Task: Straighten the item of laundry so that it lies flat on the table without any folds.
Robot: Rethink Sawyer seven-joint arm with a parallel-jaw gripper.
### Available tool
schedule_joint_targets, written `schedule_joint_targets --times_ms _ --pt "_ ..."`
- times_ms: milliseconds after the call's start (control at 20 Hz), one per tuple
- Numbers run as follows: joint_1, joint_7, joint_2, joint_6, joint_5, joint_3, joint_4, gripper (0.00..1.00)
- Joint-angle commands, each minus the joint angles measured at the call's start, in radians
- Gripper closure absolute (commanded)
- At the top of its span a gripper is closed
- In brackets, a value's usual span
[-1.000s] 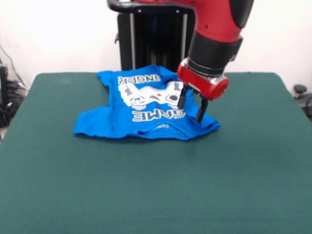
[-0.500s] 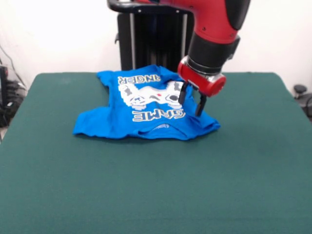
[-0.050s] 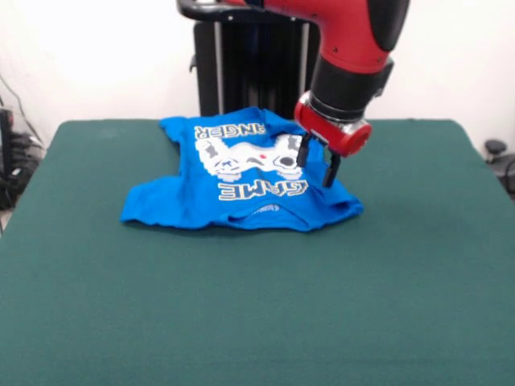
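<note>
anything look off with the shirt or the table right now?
Yes. The blue T-shirt is not flat: its far edge is folded so the lettering reads only "ANGER", and its right side is bunched below the open gripper. The table shows no damage.

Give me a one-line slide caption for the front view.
Open gripper hovers over the right side of a rumpled blue T-shirt on the green table.

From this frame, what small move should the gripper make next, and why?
Probably lower straight down and pinch the edge below. The gripper hangs open, holding nothing, over the picture-right side of the small bright blue T-shirt, which still lies bunched, its lettering partly folded under, on the dark green felt table.
</note>
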Motion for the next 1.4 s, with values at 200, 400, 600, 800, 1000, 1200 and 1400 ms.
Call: schedule_joint_targets --times_ms 200,400,600,800,1000,1200,1400 --pt "-0.025 0.129 0.042 -0.101 0.058 0.184 0.05 0.0" --pt "-0.015 0.133 0.058 -0.111 0.052 0.186 0.028 0.0" --pt "0.001 0.12 0.07 -0.134 0.03 0.16 -0.002 1.0" --pt "0.009 0.141 0.038 -0.081 0.059 0.158 0.013 1.0" --pt "0.022 0.141 -0.005 -0.023 0.062 0.139 0.018 1.0" --pt "0.027 0.138 -0.024 0.015 0.064 0.133 0.015 1.0" --pt "0.037 0.152 -0.038 0.03 0.077 0.134 0.017 1.0"
